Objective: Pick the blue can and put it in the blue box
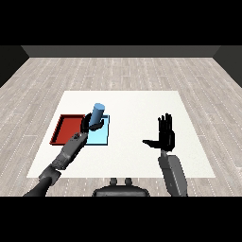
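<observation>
I can read no text, label, brand, number or sign anywhere in what I see. The blue can (99,113) in my left hand (90,124) shows a plain wall with no print on it. The red tray (66,128) and the light blue tray (100,137) carry no markings, and the desk (137,108) is bare white with no writing.

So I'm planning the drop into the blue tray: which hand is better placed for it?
The left hand. Its fingers curl round the blue can, held upright over the blue tray. The right hand is open, holds nothing, and hangs well off to the right.
</observation>
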Action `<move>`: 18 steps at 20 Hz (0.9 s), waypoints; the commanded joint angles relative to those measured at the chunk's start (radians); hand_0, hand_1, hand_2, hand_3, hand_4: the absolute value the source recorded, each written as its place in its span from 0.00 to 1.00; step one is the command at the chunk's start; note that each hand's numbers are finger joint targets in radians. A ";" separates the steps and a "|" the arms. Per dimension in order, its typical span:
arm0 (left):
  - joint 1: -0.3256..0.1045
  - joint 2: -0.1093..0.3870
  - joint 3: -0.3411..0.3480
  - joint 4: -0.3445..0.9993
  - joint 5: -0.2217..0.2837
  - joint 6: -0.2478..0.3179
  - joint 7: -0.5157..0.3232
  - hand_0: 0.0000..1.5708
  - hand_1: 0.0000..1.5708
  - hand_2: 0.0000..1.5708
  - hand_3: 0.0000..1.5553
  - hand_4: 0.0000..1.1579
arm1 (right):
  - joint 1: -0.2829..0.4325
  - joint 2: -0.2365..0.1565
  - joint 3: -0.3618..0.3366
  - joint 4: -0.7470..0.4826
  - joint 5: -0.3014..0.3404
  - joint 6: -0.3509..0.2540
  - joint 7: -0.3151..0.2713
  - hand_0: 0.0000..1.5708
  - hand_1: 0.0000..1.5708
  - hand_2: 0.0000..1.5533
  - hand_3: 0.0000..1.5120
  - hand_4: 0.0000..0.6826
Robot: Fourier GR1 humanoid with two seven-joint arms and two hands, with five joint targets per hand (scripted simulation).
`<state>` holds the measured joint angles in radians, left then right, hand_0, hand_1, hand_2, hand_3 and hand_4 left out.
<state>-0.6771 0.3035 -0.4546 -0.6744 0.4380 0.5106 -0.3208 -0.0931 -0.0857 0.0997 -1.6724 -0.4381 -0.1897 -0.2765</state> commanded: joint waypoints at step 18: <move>-0.144 -0.152 0.085 0.624 -0.033 0.003 0.274 0.74 0.74 0.65 0.00 0.59 | -0.054 0.015 -0.075 0.224 -0.012 0.076 -0.104 0.00 0.00 0.00 0.00 0.00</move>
<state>-0.8206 0.1710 -0.4165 -0.0989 0.3769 0.5370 -0.0323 -0.1309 -0.0860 0.0258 -1.4873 -0.4539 -0.1227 -0.3569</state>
